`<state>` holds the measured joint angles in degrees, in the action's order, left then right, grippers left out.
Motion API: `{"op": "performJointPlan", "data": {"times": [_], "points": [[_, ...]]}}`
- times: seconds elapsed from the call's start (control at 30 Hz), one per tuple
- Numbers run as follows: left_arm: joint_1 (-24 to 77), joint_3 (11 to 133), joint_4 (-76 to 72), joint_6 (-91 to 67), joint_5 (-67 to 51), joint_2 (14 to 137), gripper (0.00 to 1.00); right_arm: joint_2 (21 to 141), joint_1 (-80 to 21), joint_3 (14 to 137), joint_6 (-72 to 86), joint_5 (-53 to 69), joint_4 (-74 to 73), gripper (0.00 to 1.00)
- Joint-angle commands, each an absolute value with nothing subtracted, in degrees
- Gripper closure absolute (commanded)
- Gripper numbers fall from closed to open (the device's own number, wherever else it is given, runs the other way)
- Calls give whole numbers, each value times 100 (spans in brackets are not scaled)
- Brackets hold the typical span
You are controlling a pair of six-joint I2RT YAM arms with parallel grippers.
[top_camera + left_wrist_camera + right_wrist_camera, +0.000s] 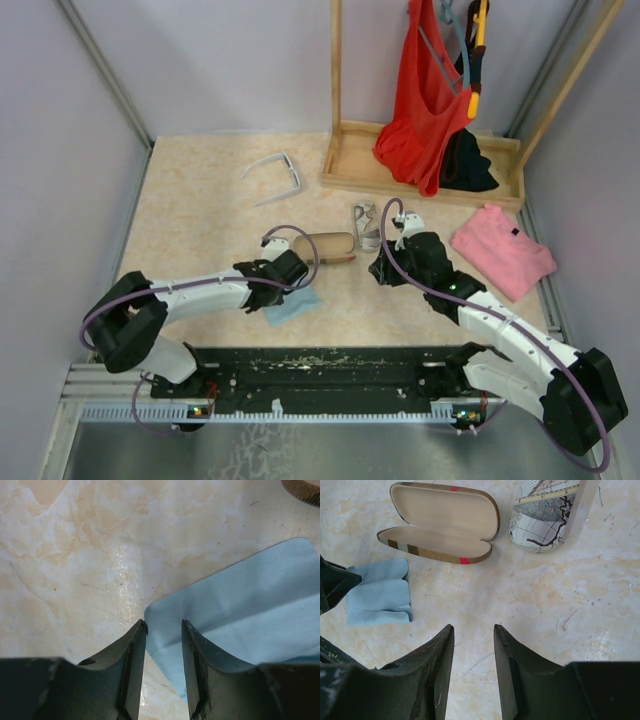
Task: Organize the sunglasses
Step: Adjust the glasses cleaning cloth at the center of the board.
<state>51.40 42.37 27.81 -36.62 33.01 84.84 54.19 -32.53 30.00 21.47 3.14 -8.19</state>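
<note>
One pair of sunglasses (274, 174), white-framed with its arms unfolded, lies at the far left of the table, well away from both arms. My left gripper (289, 287) (164, 622) is low over the table. Its jaws stand apart, with the corner of a flat light blue cloth (240, 605) (294, 305) between them. My right gripper (383, 268) (472, 626) is open over bare tabletop with nothing between its fingers. A brown-striped case (445, 522) (326, 245) lies open beyond it. A grey map-patterned case (545, 515) (367, 225) is beside it.
A wooden rack with a tray base (350, 160) stands at the back right, with a red garment (425, 100) and a dark item hanging in it. A pink folded garment (502, 252) lies at the right edge. Purple walls enclose the table.
</note>
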Motion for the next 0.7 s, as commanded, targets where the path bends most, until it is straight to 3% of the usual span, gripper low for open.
{"op": "performJointPlan", "data": {"times": [0.0, 0.23, 0.43, 0.57, 0.67], "points": [[5127, 4203, 2862, -3689, 3402, 8358, 61, 5388, -3296, 3055, 2083, 360, -563, 62], [5125, 4199, 2898, -3815, 3416, 8473, 77, 5503, -3329, 3173, 2028, 692, -632, 62], [5117, 4177, 2994, -3965, 3567, 8282, 97, 6155, -4124, 3598, 2153, 454, -738, 62], [5107, 4094, 3083, -4157, 3678, 7888, 96, 7000, -4907, 3922, 2418, 145, -582, 61], [5065, 3916, 3062, -4298, 3715, 7521, 91, 7751, -5357, 4295, 2567, -164, -615, 57]]}}
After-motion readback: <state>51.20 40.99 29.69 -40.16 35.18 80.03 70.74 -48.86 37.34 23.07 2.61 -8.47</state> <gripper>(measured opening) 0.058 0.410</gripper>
